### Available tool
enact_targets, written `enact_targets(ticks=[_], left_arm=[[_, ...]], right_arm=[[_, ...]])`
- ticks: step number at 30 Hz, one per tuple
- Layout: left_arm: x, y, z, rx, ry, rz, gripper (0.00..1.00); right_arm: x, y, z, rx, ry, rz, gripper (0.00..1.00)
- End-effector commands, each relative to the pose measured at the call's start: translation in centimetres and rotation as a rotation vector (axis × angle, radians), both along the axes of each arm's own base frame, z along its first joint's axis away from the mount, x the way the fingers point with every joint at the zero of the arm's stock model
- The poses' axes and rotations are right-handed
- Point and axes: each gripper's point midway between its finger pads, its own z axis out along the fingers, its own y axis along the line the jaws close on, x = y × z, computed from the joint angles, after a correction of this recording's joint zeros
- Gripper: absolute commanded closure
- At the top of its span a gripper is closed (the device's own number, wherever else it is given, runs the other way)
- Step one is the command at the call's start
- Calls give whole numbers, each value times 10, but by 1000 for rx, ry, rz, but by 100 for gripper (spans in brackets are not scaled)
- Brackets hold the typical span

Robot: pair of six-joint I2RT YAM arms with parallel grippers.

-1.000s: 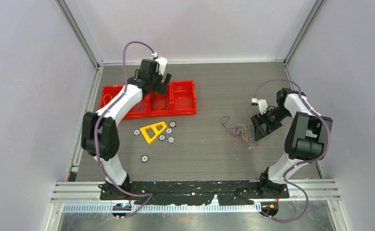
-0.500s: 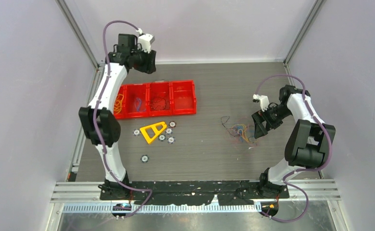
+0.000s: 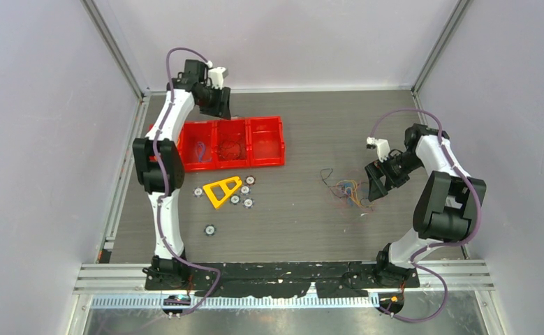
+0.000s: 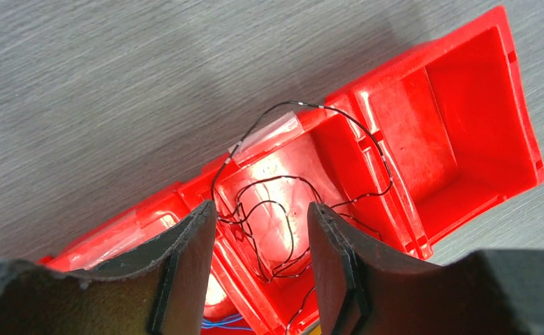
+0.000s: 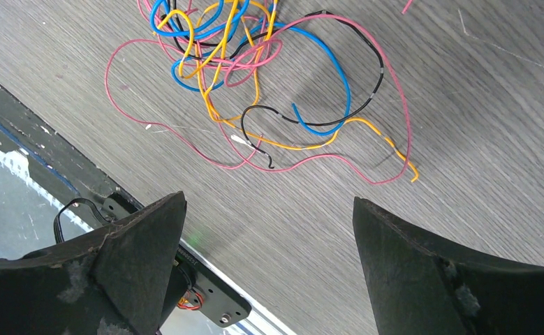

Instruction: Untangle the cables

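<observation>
The cables lie as a loose tangle (image 3: 346, 190) of pink, blue, yellow and black wires (image 5: 241, 63) on the table at the right. My right gripper (image 3: 375, 187) hovers beside it, wide open (image 5: 269, 202) and empty, with the tangle just beyond its fingertips. My left gripper (image 3: 220, 108) hangs above the back edge of the red bins (image 3: 283, 143). Its jaws stand partly apart (image 4: 262, 209) with nothing between them. Below it, thin black wires (image 4: 283, 230) lie in one compartment, one loop rising over the rim. Blue wires (image 3: 200, 149) lie in the neighbouring compartment.
A yellow triangular part (image 3: 221, 190) and several small round pieces (image 3: 209, 228) sit in front of the bins. The right-hand bin compartment (image 4: 492, 91) holds nothing. Grey walls close in the table on three sides.
The left arm rose from over the bins, swung to the back left, then came back toward their rear edge, its jaws narrowing. The right gripper shifted slightly beside the tangle.
</observation>
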Motion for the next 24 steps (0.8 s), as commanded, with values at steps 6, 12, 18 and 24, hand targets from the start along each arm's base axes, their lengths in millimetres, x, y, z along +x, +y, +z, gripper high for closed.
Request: enact_targets(ticks=[6,12,18,24], left_arm=[[23,2,10,-74,-38,29,51],[27,-4,1,-109,-20,25,53],[28,-7,-8,-124,-1,20,62],[27,-8,-7,-125,-2,18,73]], right_arm=[[7,0,9,-2,-7,-11,5],[9,0,11,1,0,-23,5],[10,-2,12,-12,1,-23,5],[12,-2,12,-4,8,-34,5]])
